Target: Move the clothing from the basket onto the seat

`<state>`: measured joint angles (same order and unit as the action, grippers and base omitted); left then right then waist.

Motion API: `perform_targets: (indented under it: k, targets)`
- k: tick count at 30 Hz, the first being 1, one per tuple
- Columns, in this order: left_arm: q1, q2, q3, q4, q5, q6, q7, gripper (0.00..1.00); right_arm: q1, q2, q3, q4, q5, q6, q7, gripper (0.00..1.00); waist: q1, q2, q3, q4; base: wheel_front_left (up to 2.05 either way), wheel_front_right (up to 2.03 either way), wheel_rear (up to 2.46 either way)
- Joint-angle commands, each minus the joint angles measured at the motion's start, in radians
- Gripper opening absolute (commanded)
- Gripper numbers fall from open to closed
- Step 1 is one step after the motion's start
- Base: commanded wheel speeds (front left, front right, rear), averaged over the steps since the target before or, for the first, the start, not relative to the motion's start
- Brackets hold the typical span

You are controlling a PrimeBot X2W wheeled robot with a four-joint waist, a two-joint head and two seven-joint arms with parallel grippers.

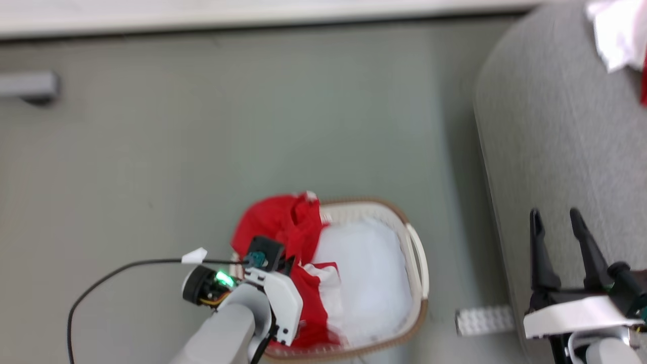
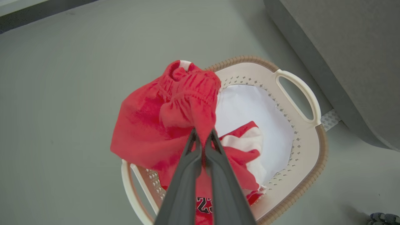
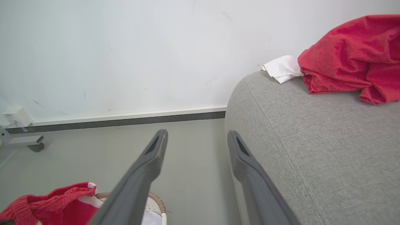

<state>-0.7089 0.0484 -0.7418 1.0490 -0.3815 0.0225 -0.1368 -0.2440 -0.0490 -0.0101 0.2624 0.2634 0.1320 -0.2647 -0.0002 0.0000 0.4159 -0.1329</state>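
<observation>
My left gripper [image 2: 203,139] is clenched on a bunched fold of the clothing [image 2: 147,125], a bright red garment pinched right at the fingertips. Its gathered elastic edge bulges just beyond the tips, and the rest of the fabric hangs off to this gripper's left. The basket [image 2: 322,150] sits on the floor [image 2: 62,93] directly beneath this gripper, and the held fabric drapes over its far-left rim. Under the fingers a second red garment [image 2: 240,156] with white panels and a dark number lies in the basket on a white pad [image 2: 250,106].

My right gripper [image 3: 197,134] is released, jaws spread wide with nothing between them. The seat [image 3: 312,140] runs along that gripper's right side. On it, well ahead of the fingertips, another red garment [image 3: 350,53] lies against a crumpled white cloth [image 3: 282,68].
</observation>
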Motion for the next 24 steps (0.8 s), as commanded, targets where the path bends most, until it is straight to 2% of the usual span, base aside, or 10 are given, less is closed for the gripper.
perform_targets:
  k: [1, 5, 13, 24]
  targets:
    - [0.029, 0.004, 0.003, -0.01, -0.013, 0.005, -0.014, 0.0, 0.028, -0.003, -0.006, 0.012, -0.013, -0.003, 0.001, 1.0, 0.0002, 0.0, -0.15, 0.067, 0.0, 0.0, 0.0]
    - [0.077, 0.004, 0.023, -0.043, -0.057, 0.014, -0.046, 0.0, 0.077, -0.003, -0.015, 0.033, -0.024, -0.003, 0.001, 1.0, 0.0002, 0.0, -0.261, 0.101, 0.0, 0.0, 0.0]
    - [0.14, 0.033, 0.056, -0.155, -0.103, 0.039, -0.066, 0.0, 0.144, -0.003, -0.01, 0.053, -0.031, -0.003, 0.001, 1.0, 0.0002, 0.0, -0.388, 0.137, 0.0, 0.0, 0.0]
    - [0.22, 0.139, 0.086, -0.451, -0.113, 0.112, -0.022, 0.0, 0.181, -0.003, 0.019, 0.068, -0.037, -0.003, 0.001, 1.0, 0.0002, 0.0, -0.478, 0.142, 0.0, 0.0, 0.0]
